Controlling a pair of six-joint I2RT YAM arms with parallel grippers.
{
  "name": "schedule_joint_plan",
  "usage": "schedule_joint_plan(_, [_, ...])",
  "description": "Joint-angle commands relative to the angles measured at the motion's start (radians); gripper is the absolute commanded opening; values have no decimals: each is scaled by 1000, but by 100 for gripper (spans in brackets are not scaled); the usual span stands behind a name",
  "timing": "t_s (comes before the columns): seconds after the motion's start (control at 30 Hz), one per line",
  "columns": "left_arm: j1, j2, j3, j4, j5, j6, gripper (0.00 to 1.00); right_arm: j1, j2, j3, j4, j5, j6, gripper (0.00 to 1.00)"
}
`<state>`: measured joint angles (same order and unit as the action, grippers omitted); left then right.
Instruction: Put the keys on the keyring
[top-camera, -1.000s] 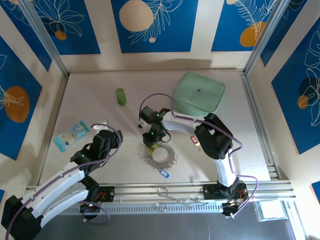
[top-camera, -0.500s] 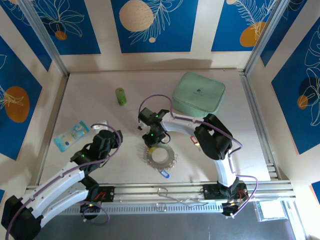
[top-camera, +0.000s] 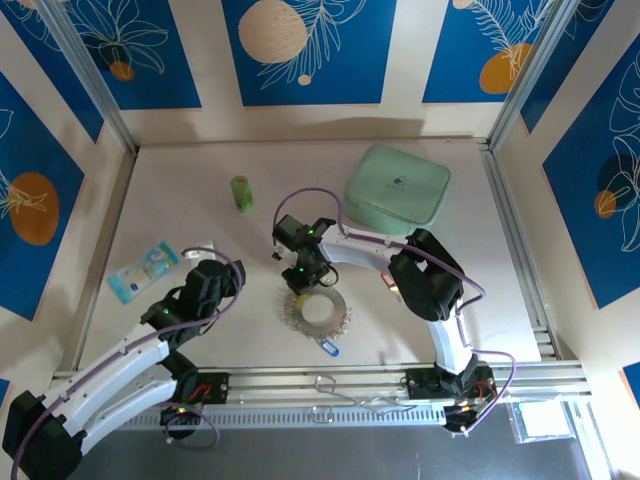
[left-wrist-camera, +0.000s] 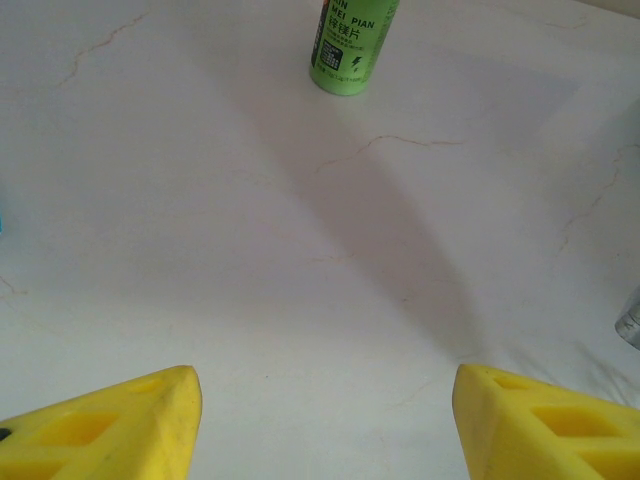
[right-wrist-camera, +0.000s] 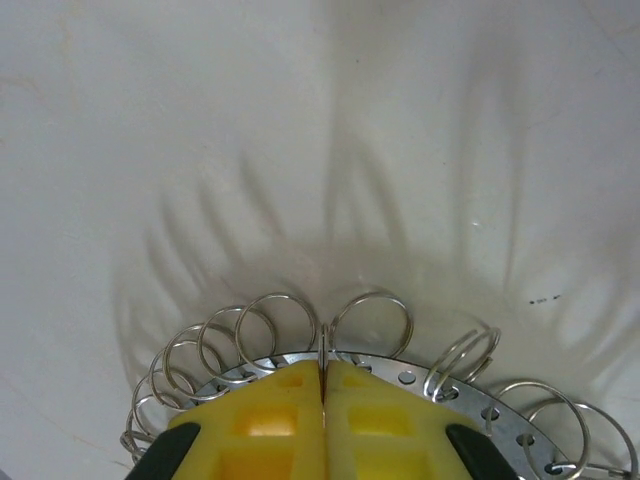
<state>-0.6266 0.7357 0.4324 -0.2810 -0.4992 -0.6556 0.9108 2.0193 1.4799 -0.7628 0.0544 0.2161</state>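
The right wrist view is revealing what the overhead view is hiding: the right gripper (right-wrist-camera: 323, 378) is pinching fully shut on the far rim of the large thin metal keyring (right-wrist-camera: 410, 380), with one wire loop caught between its yellow fingers. From above, the blue-tagged silvery metal key (top-camera: 327, 346) is lying just beside the keyring's near edge, and the red-tagged silvery metal key (top-camera: 388, 283) is lying to its right. The left gripper (left-wrist-camera: 325, 400) is hanging wide open, holding nothing, facing a small green cylinder (left-wrist-camera: 350, 45).

keyring (right-wrist-camera: 412, 378): shiny perforated metal plate w/ bright wire loops. right hand (right-wrist-camera: 323, 378) fingers (right-wrist-camera: 262, 425): matt yellow plastic. worktop (left-wrist-camera: 300, 250): pale, matt, smooth, hairline cracks. green tube (left-wrist-camera: 347, 45): glossy printed wrap.
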Motion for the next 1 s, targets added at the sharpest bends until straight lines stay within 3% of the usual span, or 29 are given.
schedule_joint_plan(0.0, [-4, -7, -6, -24, -7, -5, 67, 9, 21, 33, -36, 7, -15, 8])
schedule_joint_plan(0.17, [-4, -9, -6, -27, -9, -4, 67, 12, 14, 35, -34, 19, -20, 0])
schedule_joint_plan(0.43, [-3, -24, 9, -12, -4, 102, 66, 13, -123, -66, 82, -9, -90, 0])
schedule_joint_plan(0.83, [-4, -101, 47, 108, 285, 527, 60, -17, -394, -229, 271, -139, -218, 0])
schedule_joint_plan(0.97, [-4, -100, 75, 124, 400, 643, 51, -44, -493, -309, 364, -249, -258, 0])
